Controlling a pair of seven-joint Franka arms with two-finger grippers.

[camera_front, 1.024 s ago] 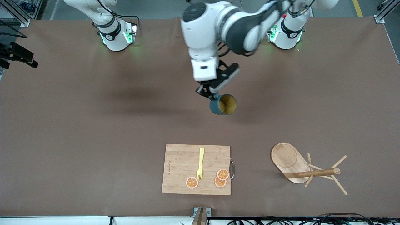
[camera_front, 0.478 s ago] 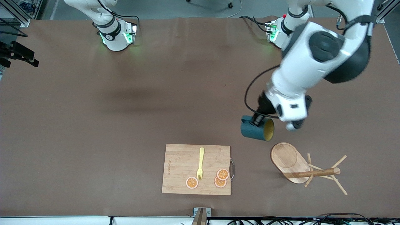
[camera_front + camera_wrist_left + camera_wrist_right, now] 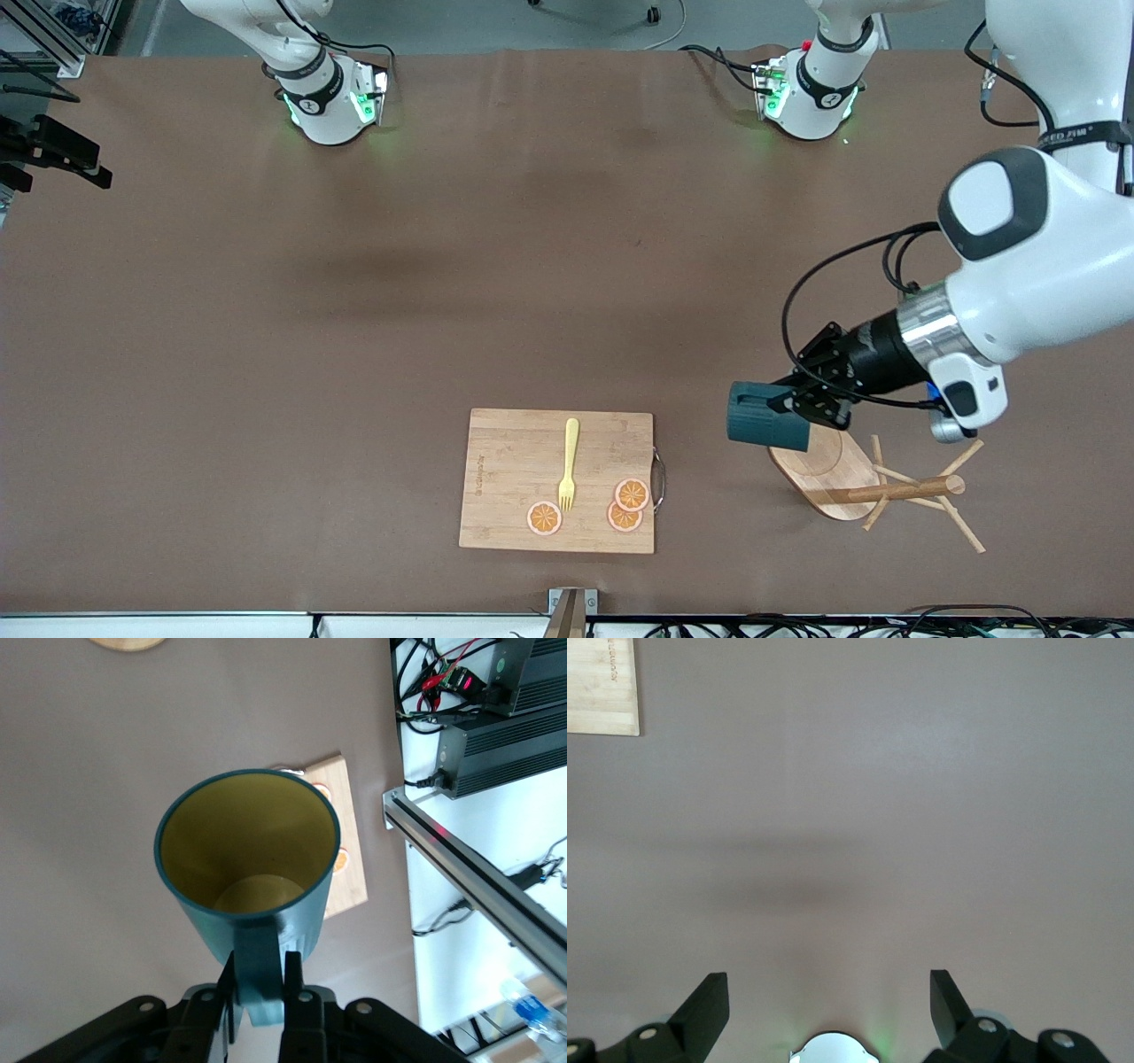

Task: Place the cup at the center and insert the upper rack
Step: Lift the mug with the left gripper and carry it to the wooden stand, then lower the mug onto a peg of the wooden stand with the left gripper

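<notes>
The dark teal cup [image 3: 767, 425] hangs on its side in my left gripper [image 3: 800, 409], which is shut on its loop handle. It is held high over the table, near the oval base of the wooden mug tree [image 3: 850, 478]. The mug tree stands upright near the front edge, toward the left arm's end. In the left wrist view the cup [image 3: 248, 868] shows its yellow-ochre inside, with the handle clamped in my left gripper [image 3: 261, 988]. My right gripper [image 3: 828, 1001] is open and empty over bare table; it shows at the left edge of the front view.
A rectangular bamboo cutting board [image 3: 514, 483] lies near the front edge at the middle, carrying a yellow fork [image 3: 568, 463] and three orange slices [image 3: 625, 505]. Its corner shows in the right wrist view [image 3: 602, 687]. The arm bases stand along the table's back edge.
My left arm has swung the cup from over the table's middle toward the left arm's end, to near the mug tree's base. The cup has turned onto its side.
</notes>
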